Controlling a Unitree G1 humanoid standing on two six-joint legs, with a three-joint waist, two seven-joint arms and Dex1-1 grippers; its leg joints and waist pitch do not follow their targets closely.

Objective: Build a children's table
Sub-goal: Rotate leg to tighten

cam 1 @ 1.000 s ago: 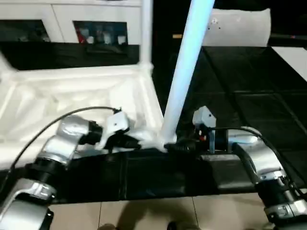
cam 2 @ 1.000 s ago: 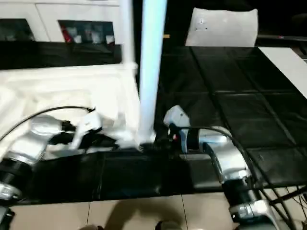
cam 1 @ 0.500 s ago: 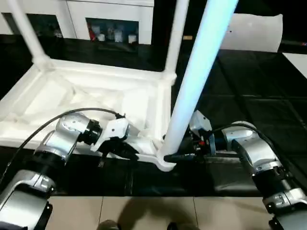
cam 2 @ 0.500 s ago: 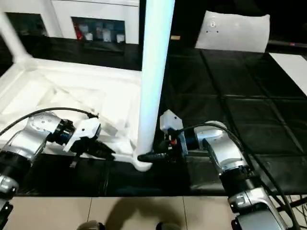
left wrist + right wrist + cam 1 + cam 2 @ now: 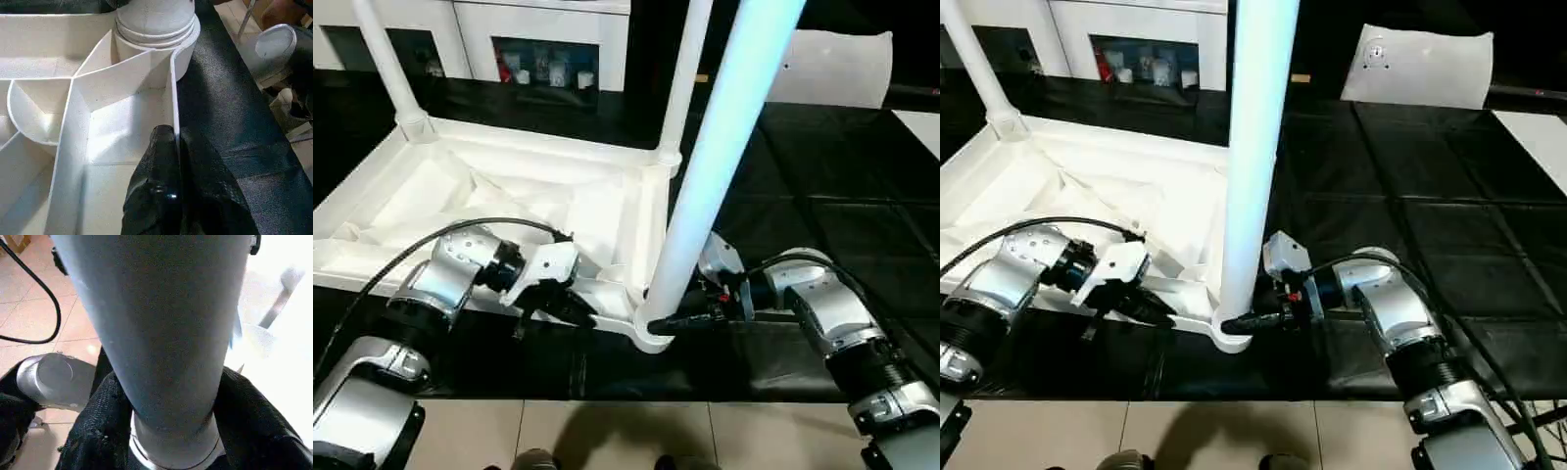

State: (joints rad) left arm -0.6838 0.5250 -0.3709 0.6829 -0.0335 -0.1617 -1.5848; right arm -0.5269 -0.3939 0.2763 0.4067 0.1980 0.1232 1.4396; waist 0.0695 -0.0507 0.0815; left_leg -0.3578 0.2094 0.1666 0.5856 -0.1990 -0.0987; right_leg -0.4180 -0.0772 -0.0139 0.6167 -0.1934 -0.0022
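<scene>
Narrowing since a second ago, the right end effector (image 5: pixel 1252 321) now has a finger on either side of the near leg's (image 5: pixel 717 166) base. That leg stands in the near corner socket of the upturned tabletop (image 5: pixel 499 196) on the black bench (image 5: pixel 1400 215). Beside that socket, the left end effector (image 5: pixel 168 147) pinches the tabletop's near rim.

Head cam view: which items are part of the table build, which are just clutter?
Job:
- tabletop, upside down
- near leg in the corner socket, right gripper around its base
- two far legs
- left gripper pinching the tabletop rim

Lying about:
- white cabinet
- flat white sheet
- black mat
</scene>
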